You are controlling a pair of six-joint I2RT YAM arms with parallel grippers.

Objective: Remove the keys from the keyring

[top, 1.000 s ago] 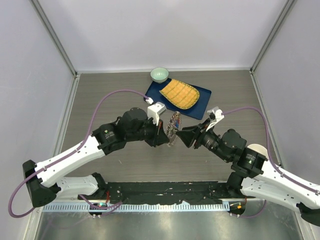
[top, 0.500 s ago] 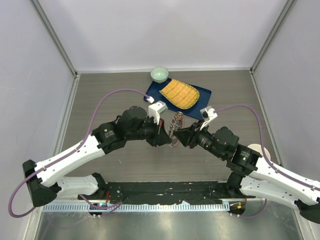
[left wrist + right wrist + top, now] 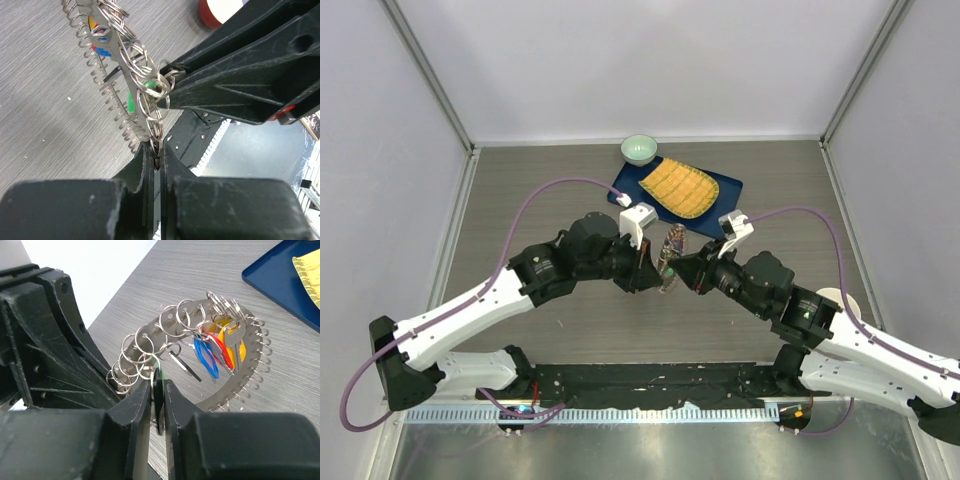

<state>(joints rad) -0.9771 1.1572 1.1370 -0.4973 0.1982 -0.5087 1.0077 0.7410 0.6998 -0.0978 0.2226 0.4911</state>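
Observation:
The keyring point(image 3: 670, 250) hangs upright above the table between both grippers. It is a flat metal band point(image 3: 226, 392) fringed with small split rings. Keys with blue point(image 3: 206, 357), red point(image 3: 223, 352) and yellow heads dangle inside it. My left gripper point(image 3: 158, 152) is shut on a few split rings at the keyring's point(image 3: 120, 70) lower edge. Facing it, my right gripper point(image 3: 160, 397) is closing on a dark key with a green head point(image 3: 159, 385), which hangs from one of the rings. In the top view the left gripper point(image 3: 655, 268) and right gripper point(image 3: 682, 270) nearly touch.
A blue tray point(image 3: 720, 205) with a yellow waffle cloth point(image 3: 680, 188) lies just behind the keyring. A pale green bowl point(image 3: 639, 149) stands at the tray's far corner. A white round object point(image 3: 835, 297) sits by the right arm. Walls enclose the table.
My right gripper has brought its fingers closer together around the green-headed key. The left gripper has kept its hold and barely shifted.

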